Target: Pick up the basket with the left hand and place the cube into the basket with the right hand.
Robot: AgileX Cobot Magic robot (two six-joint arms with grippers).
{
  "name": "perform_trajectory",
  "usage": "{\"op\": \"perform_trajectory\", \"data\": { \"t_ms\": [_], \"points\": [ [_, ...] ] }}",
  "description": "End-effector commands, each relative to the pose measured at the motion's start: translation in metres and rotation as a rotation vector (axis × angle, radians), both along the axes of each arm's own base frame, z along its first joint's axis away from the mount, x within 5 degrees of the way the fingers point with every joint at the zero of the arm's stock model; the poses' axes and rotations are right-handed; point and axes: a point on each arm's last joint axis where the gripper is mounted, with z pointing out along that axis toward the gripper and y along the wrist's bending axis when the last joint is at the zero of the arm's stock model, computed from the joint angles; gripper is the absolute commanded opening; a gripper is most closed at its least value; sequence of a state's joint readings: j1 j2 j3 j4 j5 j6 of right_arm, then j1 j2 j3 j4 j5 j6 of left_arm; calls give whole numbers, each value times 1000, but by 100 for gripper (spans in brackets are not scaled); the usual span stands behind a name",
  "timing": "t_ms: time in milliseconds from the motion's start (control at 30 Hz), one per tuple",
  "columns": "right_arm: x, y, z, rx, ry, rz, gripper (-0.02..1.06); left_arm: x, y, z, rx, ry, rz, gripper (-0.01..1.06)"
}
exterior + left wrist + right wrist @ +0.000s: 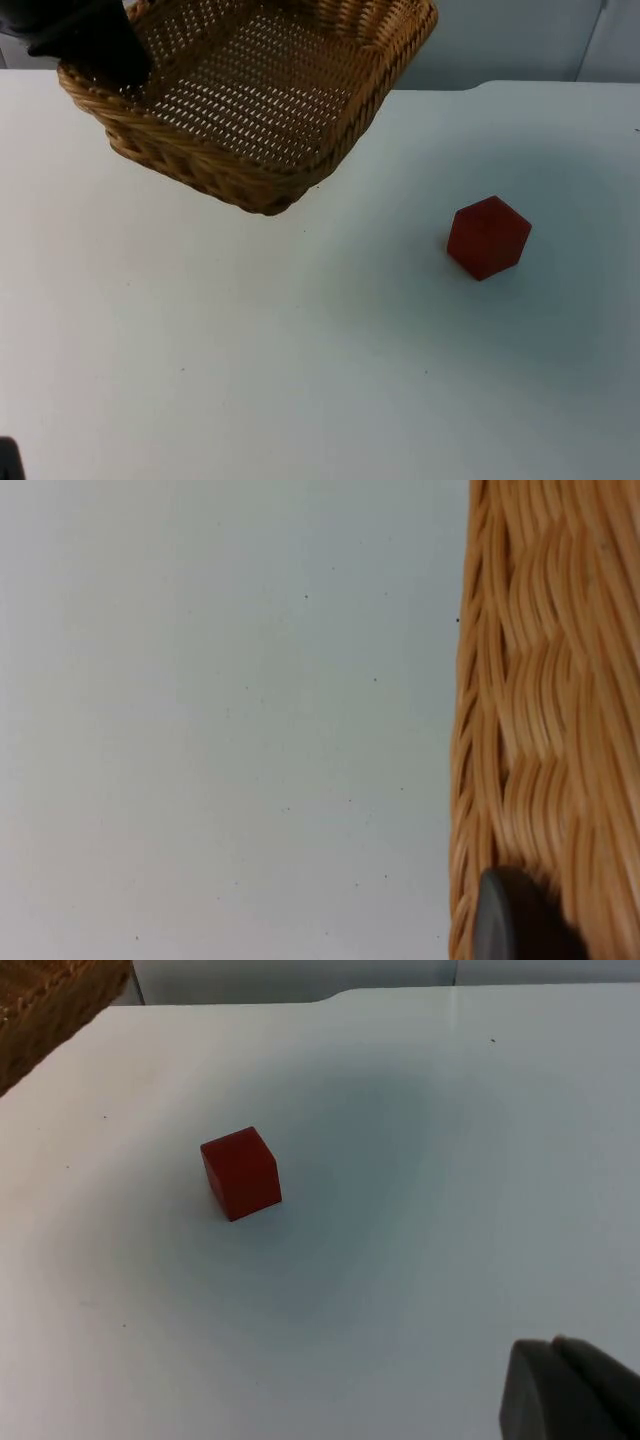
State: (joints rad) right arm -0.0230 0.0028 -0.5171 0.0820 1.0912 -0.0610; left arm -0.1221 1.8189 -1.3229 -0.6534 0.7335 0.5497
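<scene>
The left gripper [105, 55] is clamped on the basket [270, 110] rim at the 10 o'clock corner; the basket is held tilted, seemingly lifted off the table [250, 370], so pickup is judged done. The cube [488, 237] is seen at 3 o'clock, untouched, well apart from the basket; grasp and drop are left. The right gripper [575, 1395] is aimed at the cube, well apart from it; whether it is wide or narrow cannot be told. Basket weave is shown close by the left wrist view, the cube's square faces by the right wrist view.

Evenly, softly lit; dull white desk [300, 380] without glare. Faint diffuse shadow around the red cube [488, 237]. Slightly blurred wicker basket [550, 730] weave close up.
</scene>
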Motion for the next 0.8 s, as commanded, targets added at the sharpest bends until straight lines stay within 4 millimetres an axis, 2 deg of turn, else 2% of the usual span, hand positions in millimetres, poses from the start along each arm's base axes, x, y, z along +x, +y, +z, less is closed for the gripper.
{"op": "perform_trajectory", "data": {
  "t_ms": [0, 400, 533, 633, 700, 733, 767],
  "points": [
    [1, 0, -1, 1, -6, 0, 1, -1, -1, 8, -37, -14, 23, 0],
    [1, 0, -1, 1, -6, 0, 1, -1, -1, 8, -37, -14, 23, 0],
    [3, -8, -1, -79, 5, -53, 1, -1, -1, 8, -36, -16, 24, 0],
    [34, -19, 4, -199, 140, -108, 1, -1, -1, 8, -36, -17, 25, 0],
    [62, -21, 12, -245, 147, -87, 1, -1, -1, 8, -36, -17, 25, 0],
    [62, -21, 12, -245, 147, -87, 1, -1, -1, 8, -36, -17, 25, 0],
    [79, -20, 15, -252, 142, -82, 1, -1, -1, 8, -36, -19, 26, 0]
  ]
}}
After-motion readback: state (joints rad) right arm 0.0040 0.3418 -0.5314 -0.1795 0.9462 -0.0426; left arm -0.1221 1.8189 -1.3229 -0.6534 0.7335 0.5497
